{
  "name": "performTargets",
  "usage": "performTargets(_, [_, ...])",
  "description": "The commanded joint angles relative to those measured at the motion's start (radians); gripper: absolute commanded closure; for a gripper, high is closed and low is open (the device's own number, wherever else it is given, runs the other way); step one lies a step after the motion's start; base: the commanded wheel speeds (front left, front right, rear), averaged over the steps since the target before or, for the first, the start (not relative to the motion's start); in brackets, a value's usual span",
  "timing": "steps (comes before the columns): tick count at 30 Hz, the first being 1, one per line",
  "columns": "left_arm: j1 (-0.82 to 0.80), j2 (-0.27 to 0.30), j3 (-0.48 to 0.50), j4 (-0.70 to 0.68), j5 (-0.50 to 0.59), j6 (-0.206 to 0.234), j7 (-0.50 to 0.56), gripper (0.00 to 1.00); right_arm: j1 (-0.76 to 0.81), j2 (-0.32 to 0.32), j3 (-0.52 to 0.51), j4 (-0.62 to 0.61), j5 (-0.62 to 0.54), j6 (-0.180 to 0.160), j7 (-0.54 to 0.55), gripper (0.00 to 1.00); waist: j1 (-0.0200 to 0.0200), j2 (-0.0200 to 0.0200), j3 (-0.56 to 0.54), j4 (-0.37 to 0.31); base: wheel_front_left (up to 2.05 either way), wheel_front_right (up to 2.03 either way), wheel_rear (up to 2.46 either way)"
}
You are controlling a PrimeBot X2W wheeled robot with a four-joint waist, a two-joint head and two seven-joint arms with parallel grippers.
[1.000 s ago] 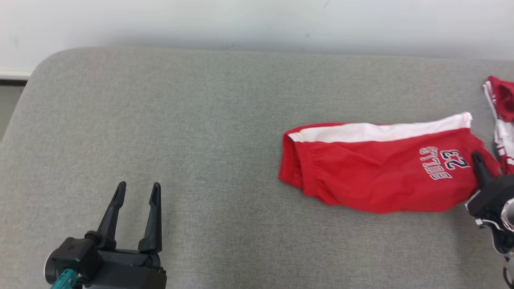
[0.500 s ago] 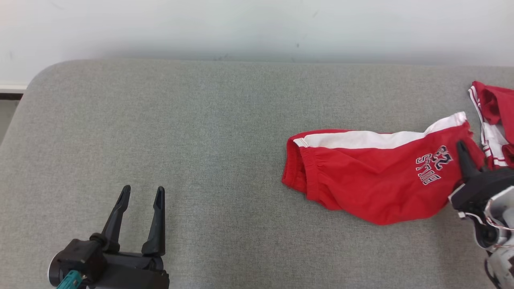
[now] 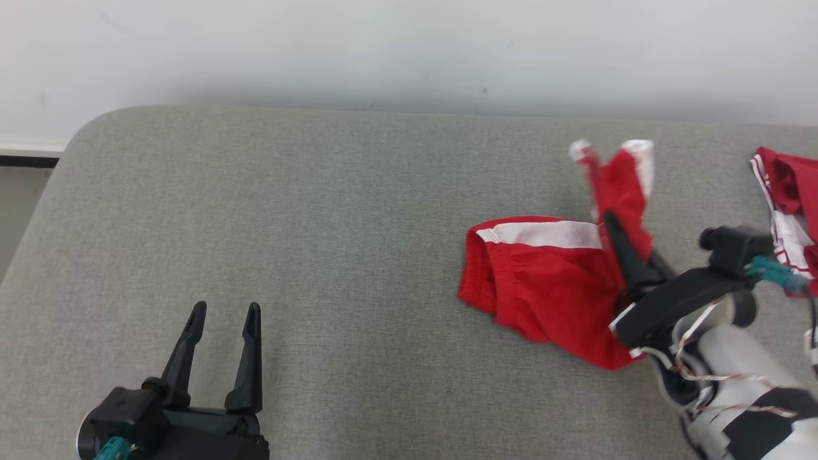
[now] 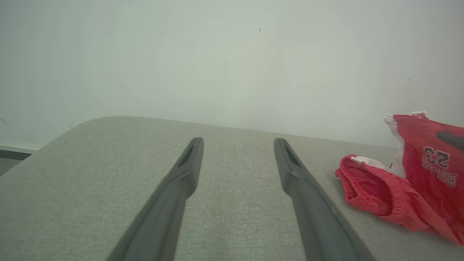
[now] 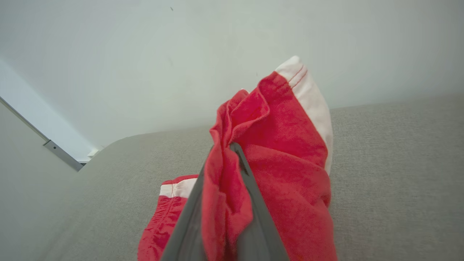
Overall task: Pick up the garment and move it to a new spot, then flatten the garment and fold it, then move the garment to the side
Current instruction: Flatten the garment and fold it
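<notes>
The garment [image 3: 543,281] is a pair of red shorts with a white side stripe, lying right of centre on the grey padded surface [image 3: 332,204]. My right gripper [image 3: 610,220] is shut on the garment's leg end and holds that end up off the surface, folded back toward the waistband. In the right wrist view red cloth [image 5: 275,145] is pinched between the two fingers. The left wrist view has the garment [image 4: 402,188] at its right edge, its "23" print facing that camera. My left gripper [image 3: 223,310] stands open at the lower left, far from the garment, with nothing between its fingers [image 4: 181,181].
A second red and white piece of clothing [image 3: 789,204] lies at the right edge of the surface. A pale wall [image 3: 409,51] runs along the far side. The surface's rounded corner [image 3: 83,134] is at the upper left.
My right gripper has risen and swung left, lifting the garment's leg end off the surface and over toward the waistband. The head camera shifted a little. My left gripper has held still.
</notes>
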Motion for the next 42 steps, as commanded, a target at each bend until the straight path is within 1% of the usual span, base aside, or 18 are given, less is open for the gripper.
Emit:
performTargets(1, [0.012, -0.002, 0.0, -0.004, -0.003, 0.001, 0.0, 0.0, 0.027, 0.017, 0.007, -0.014, -0.013, 0.0, 0.002, 1.0, 0.0001, 0.0001, 0.003, 0.013, 0.0, 0.0, 0.0])
performTargets(4, [0.011, -0.007, 0.0, -0.002, -0.006, 0.001, 0.0, 0.0, 0.057, 0.058, 0.013, -0.027, -0.022, 0.0, 0.007, 1.0, 0.0001, 0.0001, 0.011, 0.024, 0.0, 0.0, 0.0])
performTargets(8, [-0.004, -0.011, -0.005, 0.004, -0.012, 0.001, 0.0, 0.0, 0.083, 0.113, 0.024, -0.014, -0.043, 0.0, 0.009, 1.0, 0.0001, 0.0001, 0.022, 0.043, 0.0, 0.0, 0.0])
performTargets(11, [-0.01, -0.014, -0.008, 0.008, -0.014, 0.001, 0.0, 0.0, 0.099, 0.141, 0.033, 0.004, -0.065, 0.0, -0.002, 1.0, 0.0001, 0.0001, 0.026, 0.054, 0.0, 0.0, 0.0])
performTargets(18, [-0.01, -0.017, -0.003, 0.012, -0.015, 0.001, 0.0, 0.0, 0.127, 0.167, 0.054, 0.01, -0.095, 0.0, -0.019, 1.0, 0.0001, 0.0001, 0.028, 0.058, 0.0, 0.0, 0.0])
performTargets(19, [-0.008, -0.017, -0.001, 0.013, -0.015, 0.001, 0.0, 0.0, 0.127, 0.168, 0.06, 0.0, -0.098, 0.0, -0.023, 0.93, 0.0001, 0.0001, 0.027, 0.055, 0.0, 0.0, 0.0])
performTargets(20, [-0.006, -0.017, 0.0, 0.014, -0.014, 0.001, 0.0, 0.0, 0.128, 0.166, 0.063, -0.012, -0.101, 0.0, -0.033, 0.54, 0.0001, 0.0001, 0.025, 0.052, 0.0, 0.0, 0.0])
performTargets(21, [-0.004, -0.017, 0.001, 0.016, -0.013, 0.001, 0.0, 0.0, 0.132, 0.16, 0.063, -0.02, -0.1, 0.0, -0.04, 0.0, 0.0001, 0.0001, 0.023, 0.049, 0.0, 0.0, 0.0])
performTargets(25, [-0.003, -0.017, 0.0, 0.018, -0.011, 0.001, 0.0, 0.0, 0.136, 0.13, 0.023, -0.045, -0.106, 0.0, -0.07, 0.0, 0.0001, 0.0001, 0.014, 0.037, 0.0, 0.0, 0.0])
performTargets(31, [-0.001, -0.019, -0.004, 0.015, -0.004, 0.001, 0.0, 0.0, 0.15, 0.077, -0.084, -0.069, -0.132, 0.0, -0.092, 0.0, 0.0001, 0.0001, 0.01, 0.032, 0.0, 0.0, 0.0])
performTargets(33, [-0.006, -0.015, -0.005, 0.015, -0.006, 0.001, 0.0, 0.0, 0.146, 0.055, -0.129, -0.066, -0.162, 0.0, -0.092, 0.0, 0.0001, 0.0001, 0.012, 0.033, 0.0, 0.0, 0.0])
performTargets(34, [-0.006, -0.015, -0.005, 0.015, -0.006, 0.001, 0.0, 0.0, 0.146, 0.055, -0.129, -0.066, -0.162, 0.0, -0.092, 0.0, 0.0001, 0.0001, 0.012, 0.033, 0.0, 0.0, 0.0])
performTargets(35, [-0.008, -0.013, -0.006, 0.015, -0.007, 0.001, 0.0, 0.0, 0.147, 0.043, -0.15, -0.062, -0.193, 0.0, -0.093, 0.0, 0.0001, 0.0001, 0.014, 0.035, 0.0, 0.0, 0.0])
performTargets(36, [-0.009, -0.011, -0.007, 0.015, -0.008, 0.001, 0.0, 0.0, 0.151, 0.04, -0.171, -0.057, -0.218, 0.0, -0.092, 0.17, 0.0001, 0.0001, 0.016, 0.037, 0.0, 0.0, 0.0])
performTargets(37, [-0.012, -0.01, -0.008, 0.015, -0.008, 0.001, 0.0, 0.0, 0.157, 0.045, -0.197, -0.051, -0.229, 0.0, -0.093, 0.51, 0.0001, 0.0001, 0.019, 0.04, 0.0, 0.0, 0.0])
performTargets(38, [-0.013, -0.009, -0.01, 0.015, -0.007, 0.001, 0.0, 0.0, 0.163, 0.049, -0.218, -0.041, -0.243, 0.0, -0.093, 0.74, 0.0001, 0.0001, 0.021, 0.042, 0.0, 0.0, 0.0])
performTargets(39, [-0.016, -0.009, -0.013, 0.015, -0.007, 0.001, 0.0, 0.0, 0.165, 0.047, -0.231, -0.03, -0.262, 0.0, -0.093, 1.0, 0.0001, 0.0001, 0.023, 0.046, 0.0, 0.0, 0.0])
performTargets(42, [-0.021, -0.01, -0.017, 0.015, -0.005, 0.001, 0.0, 0.0, 0.161, 0.046, -0.243, -0.009, -0.326, 0.0, -0.093, 1.0, 0.0001, 0.0001, 0.029, 0.055, 0.0, 0.0, 0.0])
